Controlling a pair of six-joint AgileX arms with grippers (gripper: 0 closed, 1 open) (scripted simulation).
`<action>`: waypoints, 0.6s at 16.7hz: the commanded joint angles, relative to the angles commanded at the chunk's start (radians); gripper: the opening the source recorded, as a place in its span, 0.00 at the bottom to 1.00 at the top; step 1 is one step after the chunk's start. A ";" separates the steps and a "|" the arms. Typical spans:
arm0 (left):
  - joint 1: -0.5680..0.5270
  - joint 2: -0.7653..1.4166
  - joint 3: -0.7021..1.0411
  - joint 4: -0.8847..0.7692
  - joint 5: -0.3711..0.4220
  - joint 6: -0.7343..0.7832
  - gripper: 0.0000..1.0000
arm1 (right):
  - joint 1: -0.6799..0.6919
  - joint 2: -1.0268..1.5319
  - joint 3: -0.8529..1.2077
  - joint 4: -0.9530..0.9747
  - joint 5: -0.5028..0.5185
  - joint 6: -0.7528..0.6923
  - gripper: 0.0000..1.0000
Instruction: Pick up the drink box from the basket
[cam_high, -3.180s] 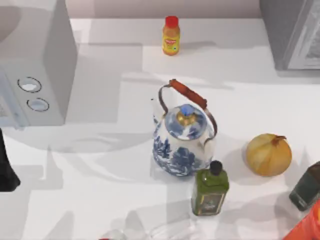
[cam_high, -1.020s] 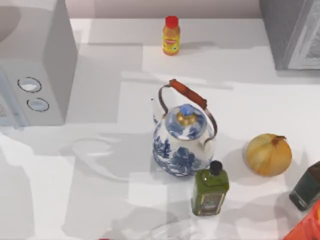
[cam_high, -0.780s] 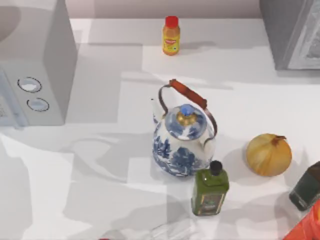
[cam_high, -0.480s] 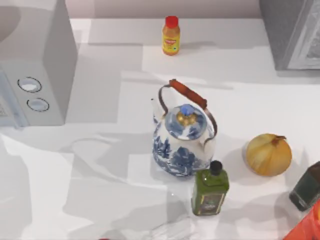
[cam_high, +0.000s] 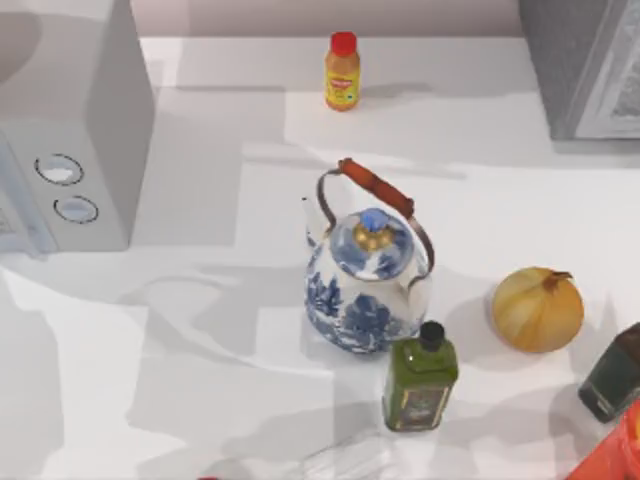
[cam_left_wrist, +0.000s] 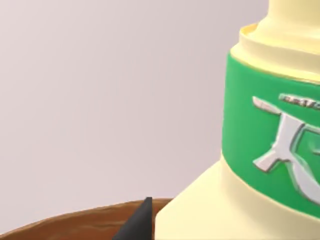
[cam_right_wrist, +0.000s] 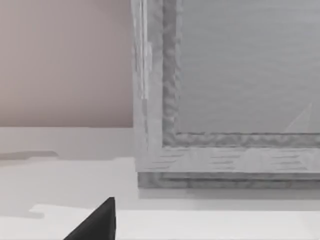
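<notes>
The left claw (cam_left_wrist: 142, 222), having swung off its earlier post, is now nosing right up to the drink box (cam_left_wrist: 260, 150), apparently standing inside the basket (cam_left_wrist: 65, 225). I cannot tell whether the claw is apart or together. A grasp is looking near. The right claw (cam_right_wrist: 97, 222) is idling.

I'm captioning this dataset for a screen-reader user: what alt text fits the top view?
A blue-and-white teapot with a hooped handle stands mid-table, seen from above, with a green bottle just in front of it and a yellow onion to its right. A small orange bottle with a red cap stands at the far edge, and a grey microwave sits at the left.
</notes>
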 joint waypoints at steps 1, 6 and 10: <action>0.000 0.000 0.000 0.000 0.000 0.000 0.40 | 0.000 0.000 0.000 0.000 0.000 0.000 1.00; 0.000 0.000 0.000 0.000 0.000 0.000 0.02 | 0.000 0.000 0.000 0.000 0.000 0.000 1.00; 0.000 0.000 0.000 0.000 0.000 0.000 0.00 | 0.000 0.000 0.000 0.000 0.000 0.000 1.00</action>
